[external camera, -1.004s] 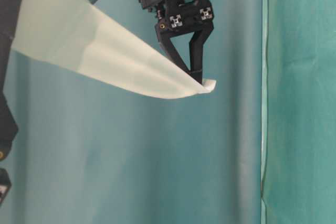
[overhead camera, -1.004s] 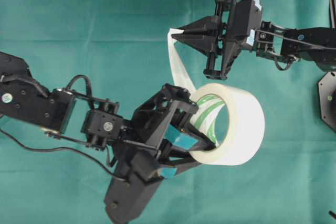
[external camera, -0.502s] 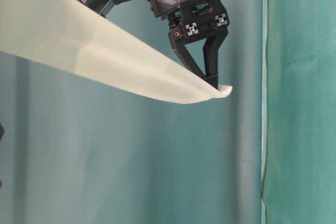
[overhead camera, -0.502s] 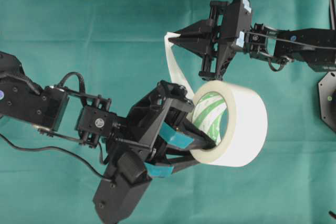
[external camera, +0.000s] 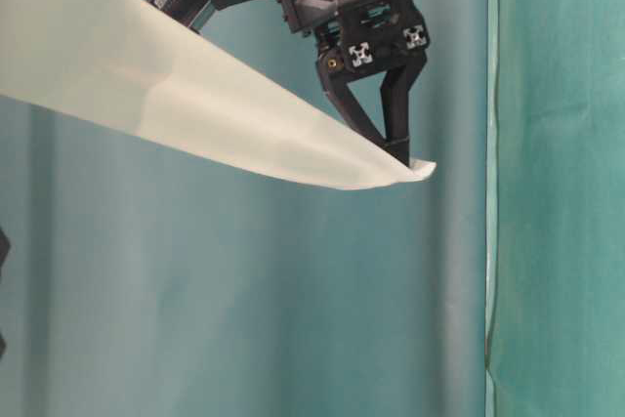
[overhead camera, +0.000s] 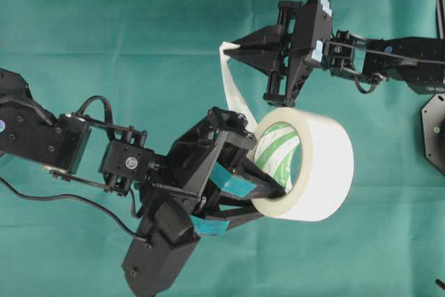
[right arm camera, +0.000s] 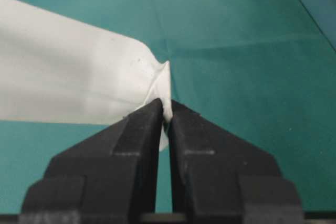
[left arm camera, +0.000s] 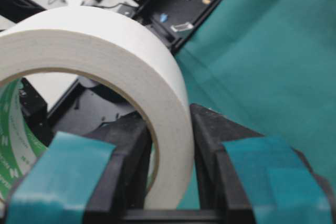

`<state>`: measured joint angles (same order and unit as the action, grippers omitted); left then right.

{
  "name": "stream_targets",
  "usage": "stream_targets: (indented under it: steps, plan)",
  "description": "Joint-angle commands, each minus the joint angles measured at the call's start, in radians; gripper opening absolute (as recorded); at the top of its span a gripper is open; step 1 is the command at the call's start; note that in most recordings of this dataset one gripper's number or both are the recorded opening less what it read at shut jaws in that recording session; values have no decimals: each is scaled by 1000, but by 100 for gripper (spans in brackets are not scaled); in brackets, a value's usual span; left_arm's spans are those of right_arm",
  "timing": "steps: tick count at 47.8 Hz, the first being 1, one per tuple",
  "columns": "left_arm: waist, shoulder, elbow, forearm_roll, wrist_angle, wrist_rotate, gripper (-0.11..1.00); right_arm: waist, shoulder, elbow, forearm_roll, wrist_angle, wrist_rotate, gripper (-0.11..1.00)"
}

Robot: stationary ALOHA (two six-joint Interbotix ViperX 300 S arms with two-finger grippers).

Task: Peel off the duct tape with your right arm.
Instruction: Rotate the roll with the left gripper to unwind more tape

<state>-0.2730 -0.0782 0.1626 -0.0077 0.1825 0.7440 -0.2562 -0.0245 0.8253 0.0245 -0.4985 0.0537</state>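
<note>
The duct tape (overhead camera: 327, 165), a white roll with a green-striped core, hangs above the green cloth. My left gripper (overhead camera: 274, 196) is shut on its wall, one teal-padded finger inside the ring and one outside; the left wrist view shows the roll (left arm camera: 105, 40) clamped in that gripper (left arm camera: 170, 119). A peeled white strip (overhead camera: 233, 92) runs up from the roll to my right gripper (overhead camera: 233, 48), whose pointed black fingers are shut on the strip's end. The table-level view shows the strip (external camera: 195, 104) stretched taut to the right gripper (external camera: 402, 155). In the right wrist view the right gripper (right arm camera: 165, 109) pinches the crumpled strip (right arm camera: 68, 77).
Green cloth (overhead camera: 104, 33) covers the table. A black base plate (overhead camera: 434, 133) sits at the right edge and a black cable (overhead camera: 42, 196) trails at the left. A seam in the backdrop (external camera: 491, 183) runs vertically in the table-level view.
Over the last second my right gripper drew the strip end a little farther from the roll and the left arm shifted slightly. In the last half second almost nothing moved.
</note>
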Motion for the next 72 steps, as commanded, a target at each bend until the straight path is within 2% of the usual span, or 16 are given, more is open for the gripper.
stream_targets:
  steps: [1,14,42,53,63,72]
  plan:
    - [-32,-69,-20,-6,-43,8,20,-48,-5,-8,8,12,-2,-9]
    - [-57,-80,48,-11,-38,-9,20,-48,-12,-8,8,11,-2,-9]
    - [-94,-150,155,-14,-23,-153,20,-48,-12,-8,8,28,0,-9]
    - [-89,-127,160,-14,63,-224,20,-48,-12,-8,8,31,0,-9]
    - [-61,-92,158,-12,146,-262,20,-48,-12,-11,8,32,0,-9]
    - [-23,-55,146,-12,276,-313,20,-48,-12,-11,8,43,0,-9]
